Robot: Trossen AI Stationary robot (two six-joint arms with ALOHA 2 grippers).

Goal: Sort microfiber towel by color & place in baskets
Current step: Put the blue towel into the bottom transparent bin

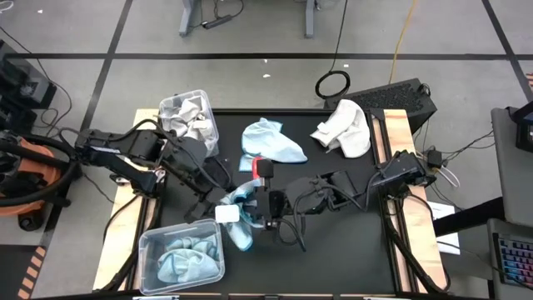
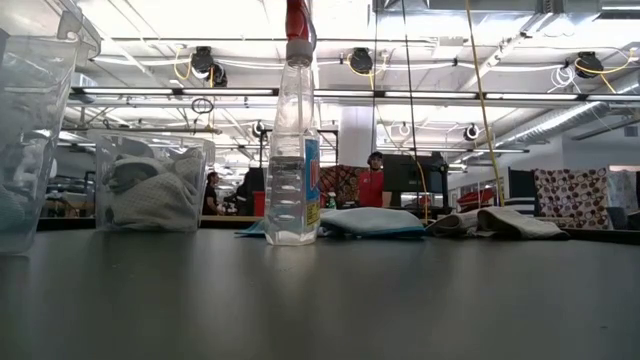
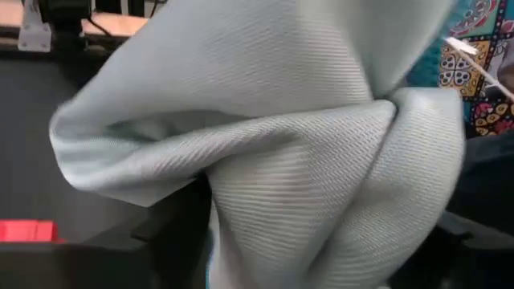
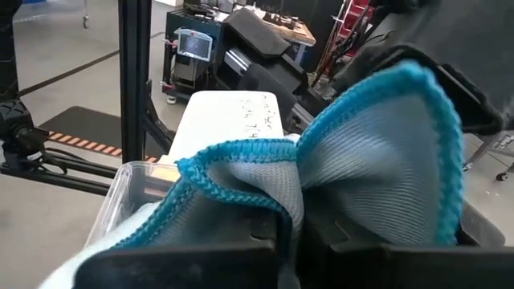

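Both arms reach in toward the middle of the table and meet there — the left arm angling in from its side, the right arm stretched out high above the surface. The left gripper (image 1: 218, 202) and the right gripper (image 1: 260, 208) sit just beside each other, the right one's fingers clamped tight — closed.

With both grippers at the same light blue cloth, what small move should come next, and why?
Probably the left gripper, closing on the light blue microfiber towel, should carry it toward the clear plastic bin holding blue cloths, while the right gripper lets go. That bin lies just beside the towel.
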